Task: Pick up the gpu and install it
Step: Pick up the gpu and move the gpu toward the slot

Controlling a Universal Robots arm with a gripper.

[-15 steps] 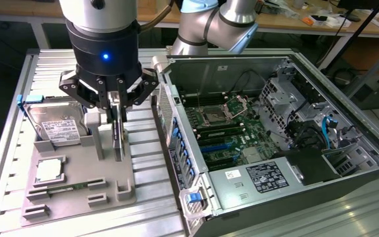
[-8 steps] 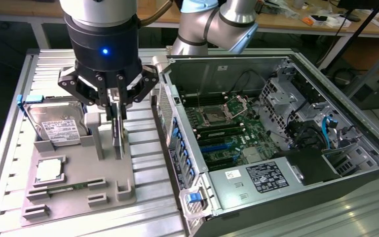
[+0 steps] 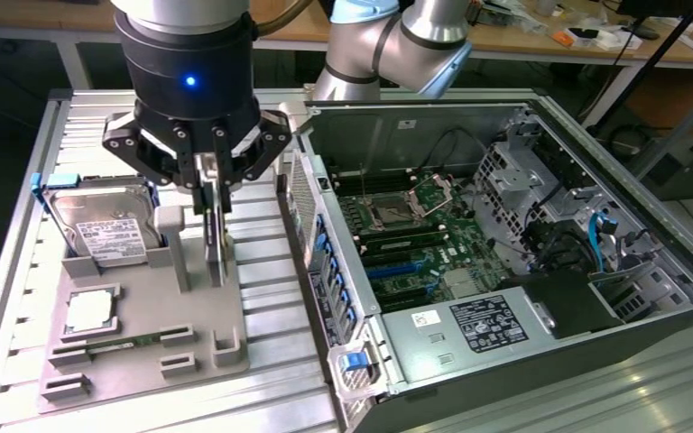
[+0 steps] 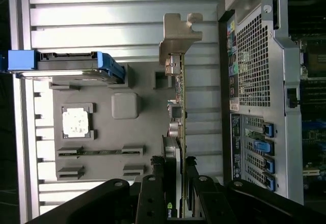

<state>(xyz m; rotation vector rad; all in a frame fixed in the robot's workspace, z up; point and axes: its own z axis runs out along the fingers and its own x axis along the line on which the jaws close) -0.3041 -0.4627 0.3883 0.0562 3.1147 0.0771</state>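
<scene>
Closest to the wrist camera, the claw has its black fingers drawn in narrow against both faces of the gpu, gripping it. The card hangs on edge above the grey tray, along the tray edge nearest the computer case. Its silver bracket reaches past the tray's end over the ribbed tabletop.

In the wrist view a small green and white logo sits on the card between the fingers; its lettering cannot be read. The case's rear grille and blue slot clips also appear there.

From the exterior view the claw comes straight down onto the gpu, a blue light glowing on the wrist. The case lies open, motherboard exposed. A power supply label and the hard drive label, at the tray's far left corner, are too small to read.
</scene>
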